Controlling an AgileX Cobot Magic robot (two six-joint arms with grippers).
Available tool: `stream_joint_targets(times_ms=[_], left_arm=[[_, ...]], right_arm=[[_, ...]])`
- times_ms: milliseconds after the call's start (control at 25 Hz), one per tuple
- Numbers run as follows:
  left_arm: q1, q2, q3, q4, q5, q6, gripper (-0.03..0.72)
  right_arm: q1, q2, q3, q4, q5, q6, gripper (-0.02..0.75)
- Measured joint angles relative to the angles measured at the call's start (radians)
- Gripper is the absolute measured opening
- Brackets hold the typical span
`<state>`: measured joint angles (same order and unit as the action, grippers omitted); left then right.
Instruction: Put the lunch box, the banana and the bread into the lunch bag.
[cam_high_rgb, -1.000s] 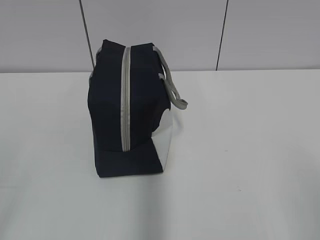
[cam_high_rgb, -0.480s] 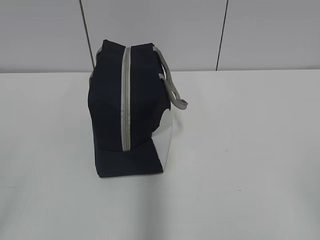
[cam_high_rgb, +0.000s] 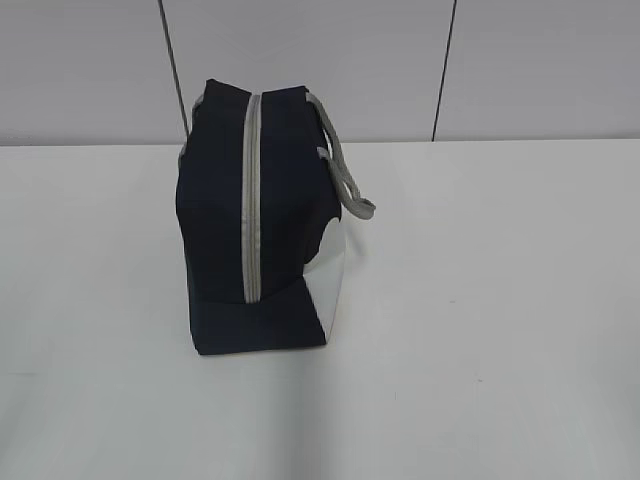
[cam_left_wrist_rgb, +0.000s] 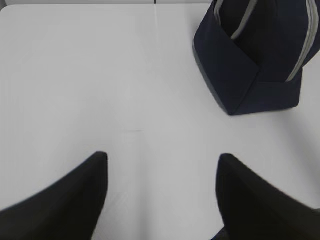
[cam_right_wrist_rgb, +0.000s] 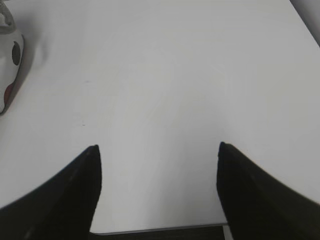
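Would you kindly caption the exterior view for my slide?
Zipped navy lunch bag standing alone on a white table, no arms in view.

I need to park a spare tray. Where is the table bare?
Bare: the stretch of table right of the lunch bag, and the strip in front of it. Left of the bag is free too. Tightest by its strap.
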<state>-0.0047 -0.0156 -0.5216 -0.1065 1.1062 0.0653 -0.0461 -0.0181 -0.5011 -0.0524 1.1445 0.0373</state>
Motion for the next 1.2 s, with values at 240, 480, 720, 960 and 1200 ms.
stream_joint_targets(times_ms=[240, 480, 720, 960, 1200], left_arm=[[0.0, 0.0, 0.0, 0.0, 0.0, 0.0, 0.437], [0.0, 0.0, 0.0, 0.0, 0.0, 0.0, 0.424], [0.001, 0.0, 0.0, 0.0, 0.0, 0.0, 0.424], [0.001, 0.0, 0.0, 0.0, 0.0, 0.0, 0.424], [0.001, 0.0, 0.0, 0.0, 0.0, 0.0, 0.423]], right_arm=[[0.0, 0.0, 0.0, 0.0, 0.0, 0.0, 0.531], [0.0, 0.0, 0.0, 0.0, 0.0, 0.0, 0.531], [0.0, 0.0, 0.0, 0.0, -0.002, 0.0, 0.531], [0.0, 0.0, 0.0, 0.0, -0.002, 0.0, 0.531], [0.0, 0.0, 0.0, 0.0, -0.002, 0.0, 0.531]])
